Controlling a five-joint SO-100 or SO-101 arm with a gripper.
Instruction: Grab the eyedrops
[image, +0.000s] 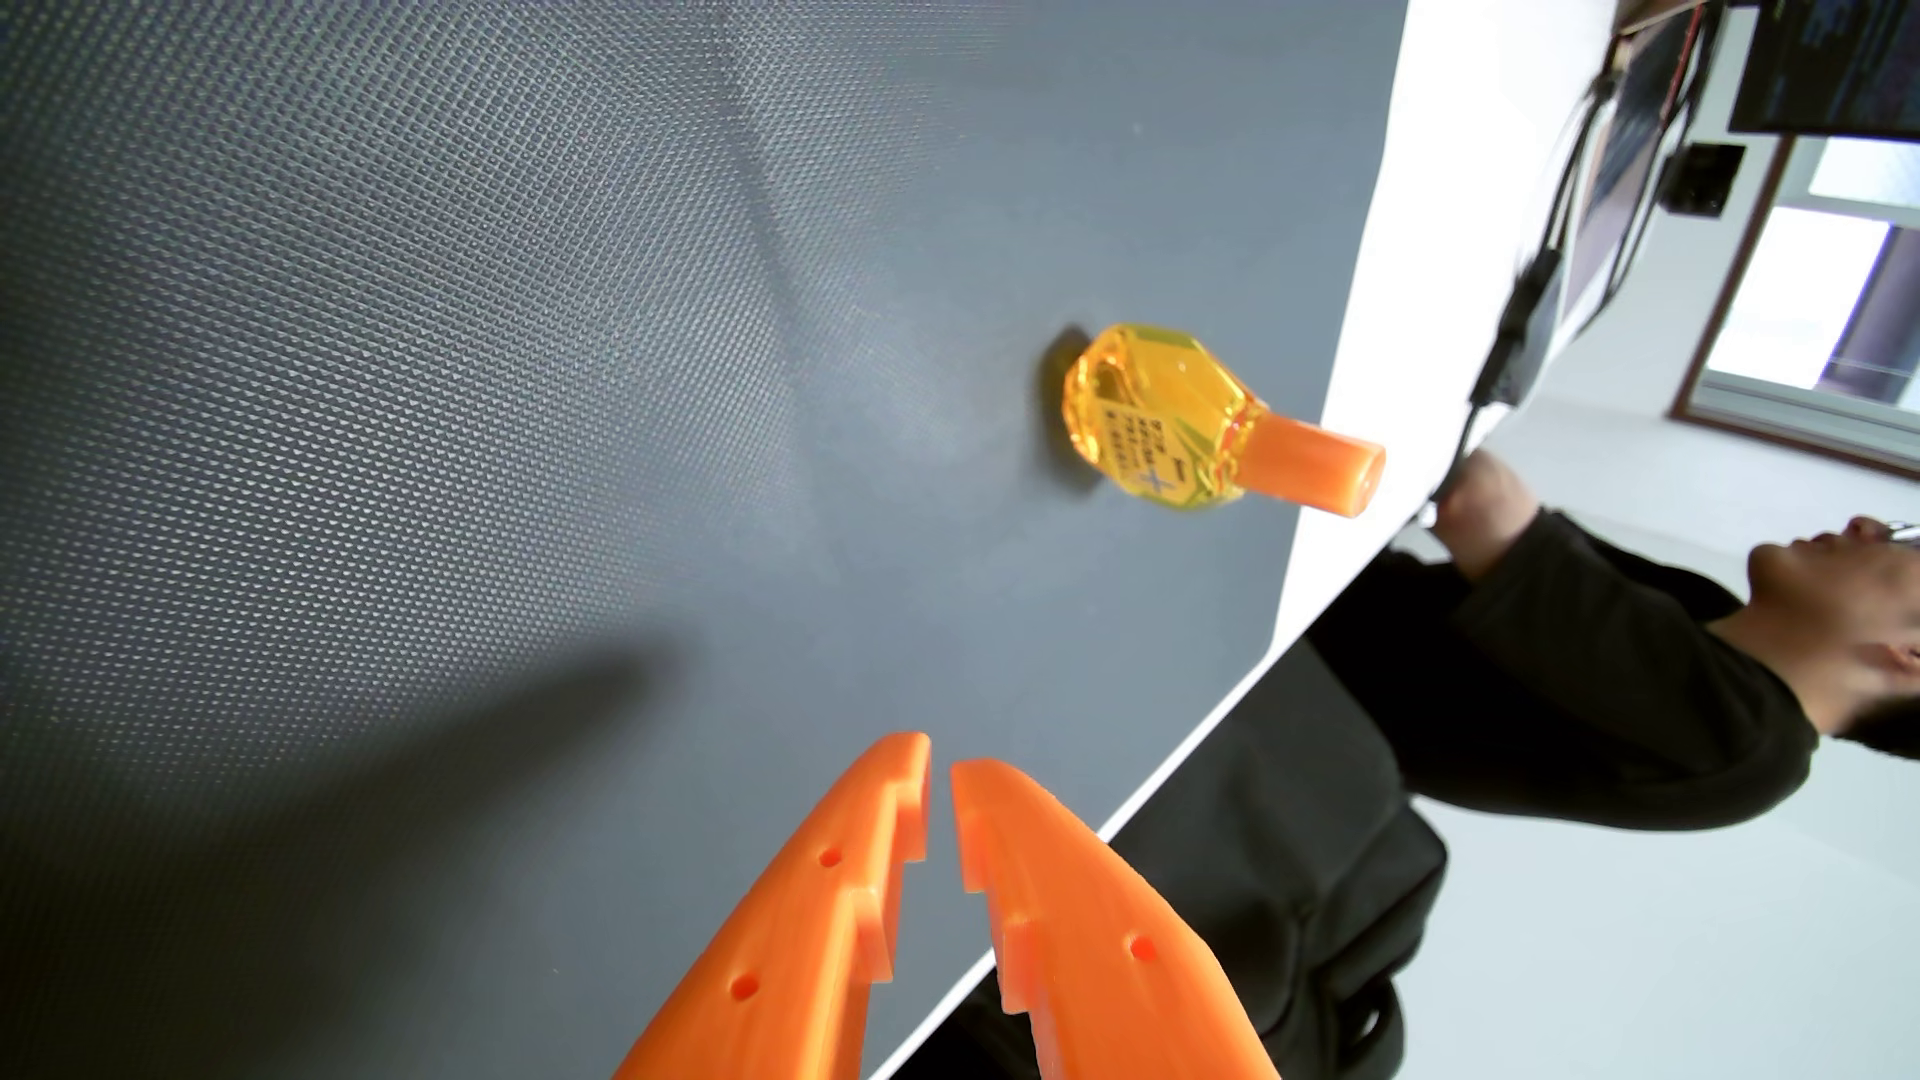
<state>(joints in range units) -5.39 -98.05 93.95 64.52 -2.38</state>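
Wrist view, picture lying on its side. Eyedrops bottle (1164, 421) stands on the dark textured mat (468, 363) covering the counter, near the mat's edge where a white strip of counter (1455, 208) begins; orange cap (1311, 465) points away from the mat, so the bottle looks upright on its base. Tool (940, 774) enters from the lower edge: two orange toothed fingers, tips drawn close with a thin slit between, narrow, holding nothing, well apart from the bottle. Person in a dark sleeve (1579, 665) sits beyond the counter edge, hand near some cables. Handling, as judged: small, translucent amber, faceted hard plastic, part full of liquid; likely very light, stiff, glossy and so slippery. Narrow footing, tips easily if nudged, and the counter edge is close. Best hold probably across the broad flat faces of the body, low and square, where the teeth can bite; the facet corners might twist it out. Cap is round and smoother, a poorer hold. Tool must spread wider before closing in.
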